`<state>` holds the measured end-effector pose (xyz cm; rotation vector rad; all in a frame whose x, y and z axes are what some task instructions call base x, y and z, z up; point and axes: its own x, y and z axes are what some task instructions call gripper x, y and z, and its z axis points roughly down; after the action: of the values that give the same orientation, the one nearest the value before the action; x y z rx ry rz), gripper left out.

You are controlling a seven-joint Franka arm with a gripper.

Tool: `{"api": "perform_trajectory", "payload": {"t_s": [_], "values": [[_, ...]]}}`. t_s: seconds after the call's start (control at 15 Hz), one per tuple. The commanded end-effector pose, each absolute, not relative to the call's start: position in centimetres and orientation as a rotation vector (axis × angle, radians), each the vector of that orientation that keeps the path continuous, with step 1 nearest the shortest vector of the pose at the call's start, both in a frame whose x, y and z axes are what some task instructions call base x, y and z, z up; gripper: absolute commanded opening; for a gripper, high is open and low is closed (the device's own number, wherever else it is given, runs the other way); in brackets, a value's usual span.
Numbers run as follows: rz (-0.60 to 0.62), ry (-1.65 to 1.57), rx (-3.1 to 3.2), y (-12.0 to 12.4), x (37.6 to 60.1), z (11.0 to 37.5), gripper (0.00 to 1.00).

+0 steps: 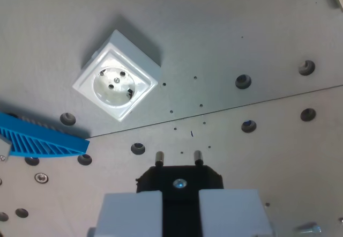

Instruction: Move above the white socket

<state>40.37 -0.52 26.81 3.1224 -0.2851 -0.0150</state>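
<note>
Gripping a black plug [179,182], end effector [181,211] near the empty white socket [116,82], not over it.

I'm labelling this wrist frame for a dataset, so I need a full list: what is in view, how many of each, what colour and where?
square white plastic socket: one, white, upper left on the plate, turned diamond-wise
blue ribbed plastic part: one, blue, at the wrist view's left edge, partly cut off
grey metal base plate: grey, fills the view, dotted with round holes, a seam running across it
black plug with two metal pins: one, black, bottom centre, pins pointing up the picture, apart from the socket
gripper: one, light grey fingers at the bottom edge, either side of the plug, shut on it
</note>
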Motion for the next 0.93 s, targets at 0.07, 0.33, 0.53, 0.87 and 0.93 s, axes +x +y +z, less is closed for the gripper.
{"api": "perform_trajectory", "payload": {"t_s": [0.07, 0.33, 0.53, 0.87, 0.93], "values": [[0.021, -0.146, 3.135, -0.3, 40.3, 26.1, 0.0], [0.055, -0.048, 3.138, 0.0, 40.2, 25.3, 0.0], [0.08, 0.044, 3.137, 0.3, 40.0, 24.5, 0.0], [0.098, 0.206, 3.125, 0.9, 39.6, 22.9, 0.0], [0.098, 0.244, 3.12, 1.0, 39.6, 22.6, 0.0]]}}
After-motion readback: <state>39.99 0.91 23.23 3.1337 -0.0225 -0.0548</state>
